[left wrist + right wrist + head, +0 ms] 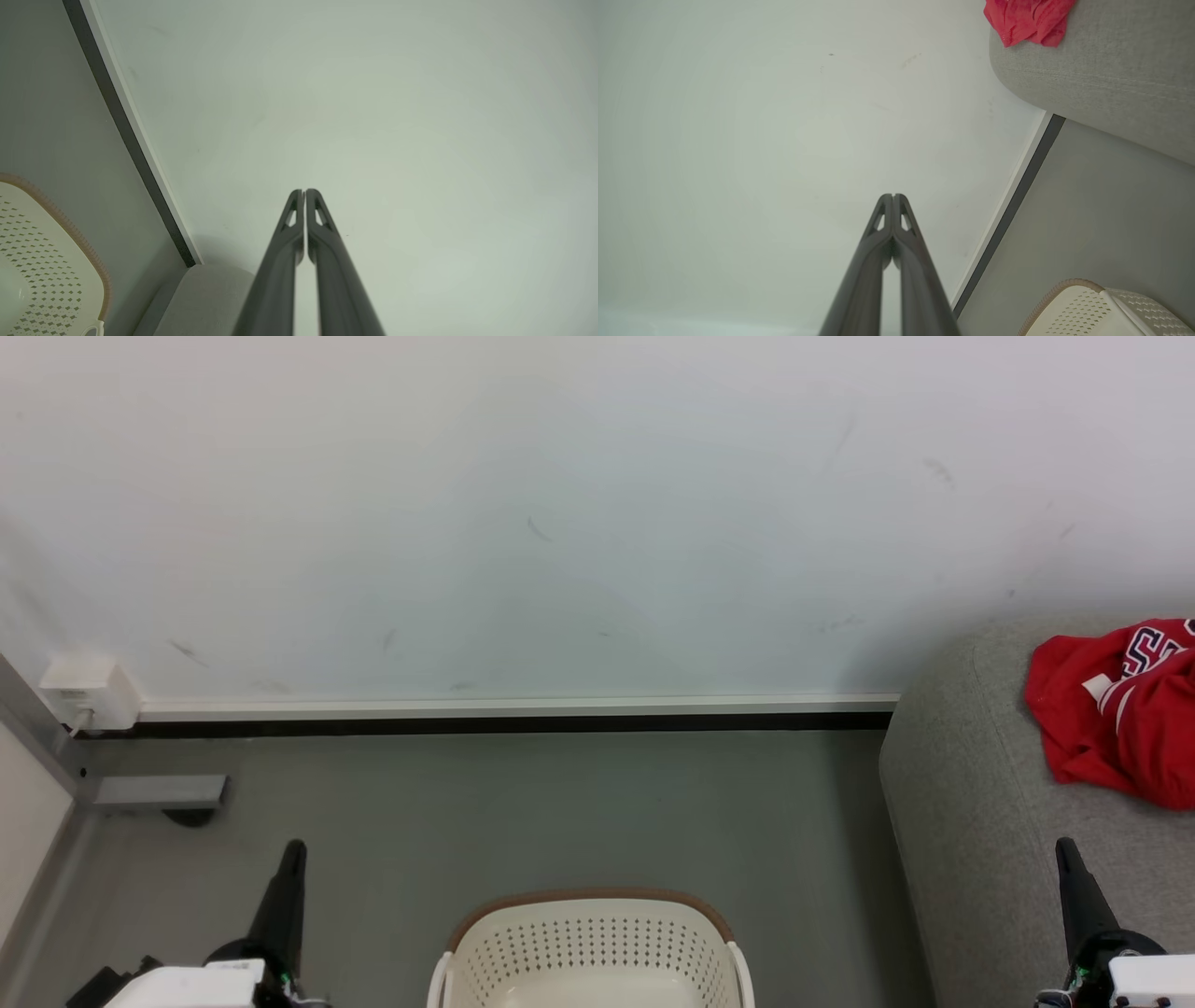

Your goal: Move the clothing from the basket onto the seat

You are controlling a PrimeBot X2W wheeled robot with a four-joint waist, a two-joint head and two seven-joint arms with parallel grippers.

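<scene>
1. Head view: what you see inside the basket (588, 943) is bare; clothing (1116, 714) lies right of it, on the seat (971, 821), nearer your right gripper (1066, 854).
2. Left wrist: left gripper (304, 192), left of the basket, pinched closed, empty.
3. Right wrist: right gripper likewise closed, empty.

The clothing (1116, 719) on the far right is red, with white stripe trim and dark-and-white lettering. The sofa (971, 821) under it is light grey with a woven texture. The near basket (588, 947) is cream-white, patterned with rows of small holes, and has a brown rim band. The left gripper (295, 849) and right gripper (1065, 847) are black. The floor (560, 803) is grey, and the wall (560, 523) is white with faint dark scuffs.
</scene>
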